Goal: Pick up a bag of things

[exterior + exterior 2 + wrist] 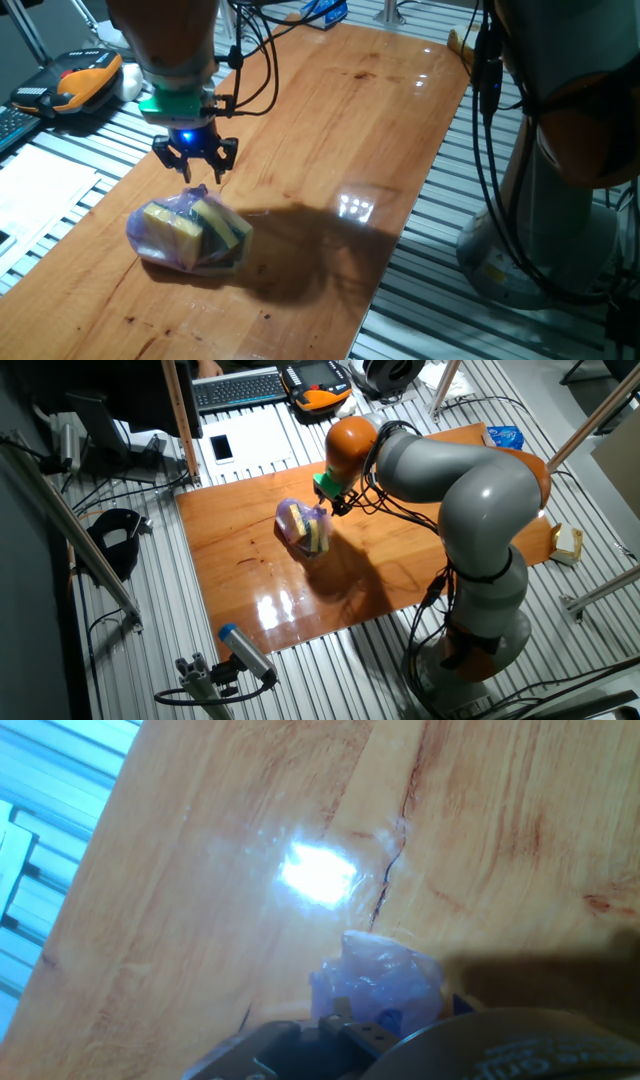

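My tool (196, 168) hangs just above the bag of things (188, 232), its dark fingers (170, 158) spread apart with nothing between them; from one fixed view the fingertips sit right over the gathered top of the bag, and I cannot tell for certain whether they touch the plastic. The bag lies on the counter (330, 130), toward its near-left part in that view, apart from the edges. It is a thin, crinkled, translucent film of purple-blue tint, slumped into a rounded lump with a bunched peak. Through the film I see blocky yellow sponges (166, 221) with green faces, at least two, stacked at angles. In the hand view only the puckered purple top of the bag (380, 982) shows, close to the lower edge beside my tool's body, with a bright glare spot on the wood beyond it. The counter is glossy, reddish-brown wood with dark grain streaks and strong reflections. In the other fixed view the bag (304, 525) rests near the counter's middle, right under my wrist. An orange-and-black device (76, 80) sits off the counter on the slatted metal bench beyond.
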`<state>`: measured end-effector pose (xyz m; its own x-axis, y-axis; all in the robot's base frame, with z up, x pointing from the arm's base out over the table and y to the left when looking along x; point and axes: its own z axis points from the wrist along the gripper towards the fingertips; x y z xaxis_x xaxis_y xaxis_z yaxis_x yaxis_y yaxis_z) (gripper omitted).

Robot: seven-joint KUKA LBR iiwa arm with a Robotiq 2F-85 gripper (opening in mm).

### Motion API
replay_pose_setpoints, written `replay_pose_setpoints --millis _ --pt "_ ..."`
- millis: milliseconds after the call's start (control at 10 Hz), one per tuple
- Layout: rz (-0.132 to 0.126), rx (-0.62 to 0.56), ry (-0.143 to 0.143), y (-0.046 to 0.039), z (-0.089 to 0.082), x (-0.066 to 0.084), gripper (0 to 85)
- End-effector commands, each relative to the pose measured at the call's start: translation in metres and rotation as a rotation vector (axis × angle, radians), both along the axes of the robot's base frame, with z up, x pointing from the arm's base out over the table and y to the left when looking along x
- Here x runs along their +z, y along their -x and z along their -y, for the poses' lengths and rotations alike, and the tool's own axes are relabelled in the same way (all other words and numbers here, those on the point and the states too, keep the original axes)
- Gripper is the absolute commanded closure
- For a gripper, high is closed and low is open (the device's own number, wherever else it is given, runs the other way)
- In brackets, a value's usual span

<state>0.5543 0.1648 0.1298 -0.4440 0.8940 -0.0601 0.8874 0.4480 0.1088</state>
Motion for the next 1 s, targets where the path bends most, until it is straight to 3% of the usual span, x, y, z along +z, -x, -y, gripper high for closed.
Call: replay_pose_setpoints --millis 0,900 --pt "0.0 0.0 0.001 -0.0008 0.0 -0.001 34.0" --pt "0.003 -0.011 0.006 -0.0058 -0.013 -0.014 34.0"
